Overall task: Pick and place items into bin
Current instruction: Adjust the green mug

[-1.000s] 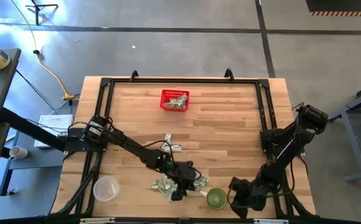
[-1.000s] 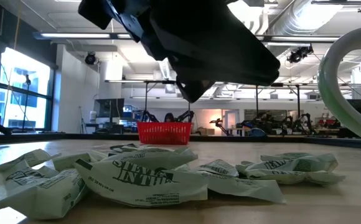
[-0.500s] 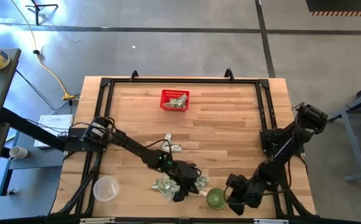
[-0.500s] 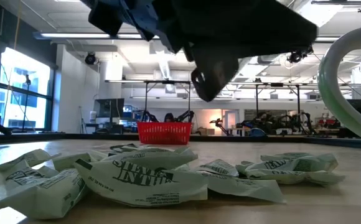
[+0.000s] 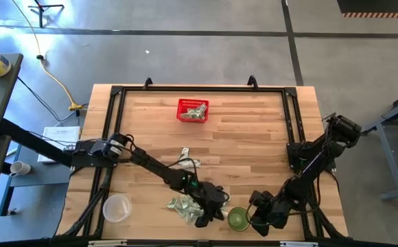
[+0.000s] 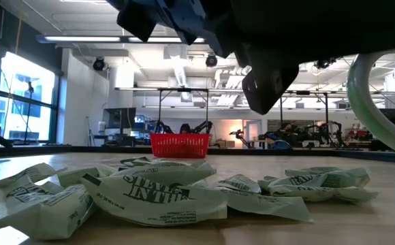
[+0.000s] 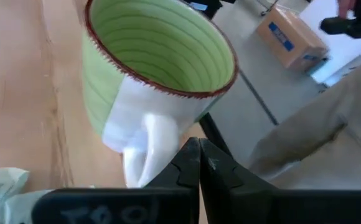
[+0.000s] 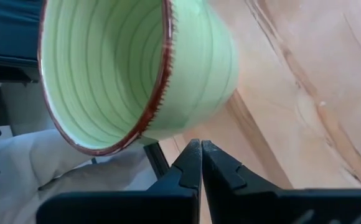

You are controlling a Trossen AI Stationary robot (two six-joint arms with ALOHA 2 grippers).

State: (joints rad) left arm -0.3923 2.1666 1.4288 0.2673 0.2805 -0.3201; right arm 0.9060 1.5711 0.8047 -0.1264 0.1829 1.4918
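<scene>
Two grippers sit shut on either side of a green cup at the table's lower edge

Two dark arms meet low in the high view. At lower left stands a clear round plastic cup. Just right of it, near bottom centre, lies the heap of crumpled pale green-and-white paper-like pieces, with the left gripper over its right end. Next comes the round green ceramic cup, and touching distance to its right sits the right gripper. Up at top centre, well apart from all this, the small rectangular bright red mesh basket already holds a few pieces.

From above, neither gripper's fingers can be read. The left wrist view settles one: its fingertips are pressed together with nothing between them, the cup's pale handle just beyond. The right wrist view shows the same, fingertips pressed together and bare, beside the cup's red-brown rim.

Only the low view shows printed lettering on the pieces, spread across the bottom of the frame, the basket small at centre, and a pale green curve at far right.
</scene>
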